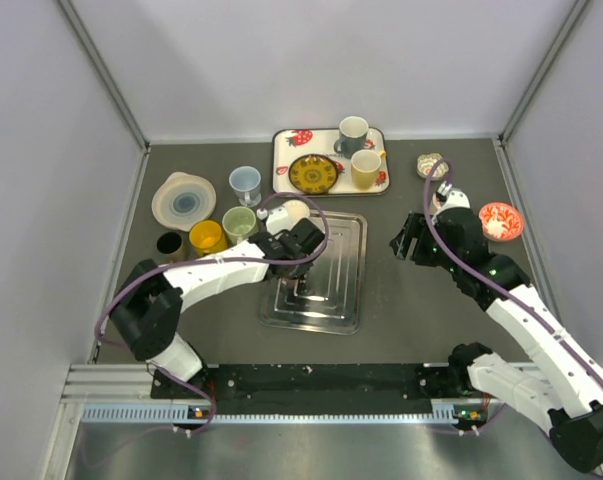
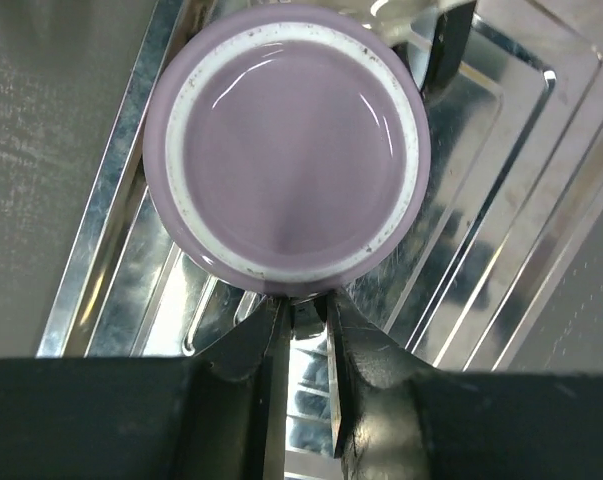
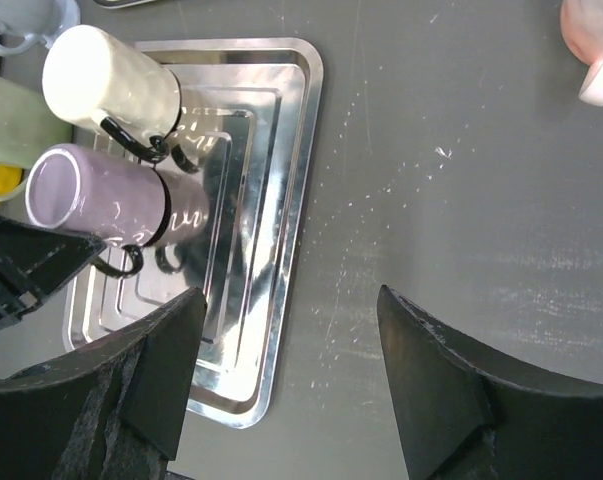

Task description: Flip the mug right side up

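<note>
- The tray point(image 1: 339, 262) is lying in the middle, and the mug point(image 2: 291, 150) is sitting bottom up on its far left part.
- The left claw point(image 2: 306, 322) is hanging right over the mug, much nearer than the right one. Its fingers are pinching almost shut, and they seem to be holding the handle point(image 3: 121, 262).
- The right claw point(image 3: 291, 390) is hanging well off to the side, wide open and holding nothing.
- The mug's long way is pointing up and down, so I think the left claw is the one to lift it and roll it over.
</note>
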Controlling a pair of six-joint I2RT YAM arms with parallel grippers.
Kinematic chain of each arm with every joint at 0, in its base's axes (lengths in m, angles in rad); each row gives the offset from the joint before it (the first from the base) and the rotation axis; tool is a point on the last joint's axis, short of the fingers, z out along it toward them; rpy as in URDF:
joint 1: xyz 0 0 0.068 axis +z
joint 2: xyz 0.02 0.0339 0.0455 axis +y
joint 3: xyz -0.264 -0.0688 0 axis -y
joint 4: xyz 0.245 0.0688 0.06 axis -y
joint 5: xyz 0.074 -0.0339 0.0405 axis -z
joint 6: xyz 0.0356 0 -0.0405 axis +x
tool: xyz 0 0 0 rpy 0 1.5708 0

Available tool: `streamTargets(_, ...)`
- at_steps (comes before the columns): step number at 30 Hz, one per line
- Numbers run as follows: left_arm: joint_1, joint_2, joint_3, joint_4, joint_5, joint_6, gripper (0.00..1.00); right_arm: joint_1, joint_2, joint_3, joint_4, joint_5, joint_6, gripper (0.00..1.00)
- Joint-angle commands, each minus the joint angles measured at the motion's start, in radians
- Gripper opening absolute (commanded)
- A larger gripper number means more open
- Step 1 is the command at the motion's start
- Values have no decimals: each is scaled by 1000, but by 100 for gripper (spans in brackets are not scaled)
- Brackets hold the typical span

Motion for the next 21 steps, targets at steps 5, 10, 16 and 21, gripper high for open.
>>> streamTargets(5,-58,-259,-102,153,23,177,0,9,-51,-21,33,-50,23,69)
streamTargets(10,-61,-443,-300,475,131,230,0,9,-65,-54,41,-96,51,69)
streamTargets(16,-61,-524,-389,668,209,239,0,9,-109,-107,85,-211,86,69)
streamTargets(21,-61,-645,-579,1064,269,227,0,9,-186,-176,176,-402,163,71)
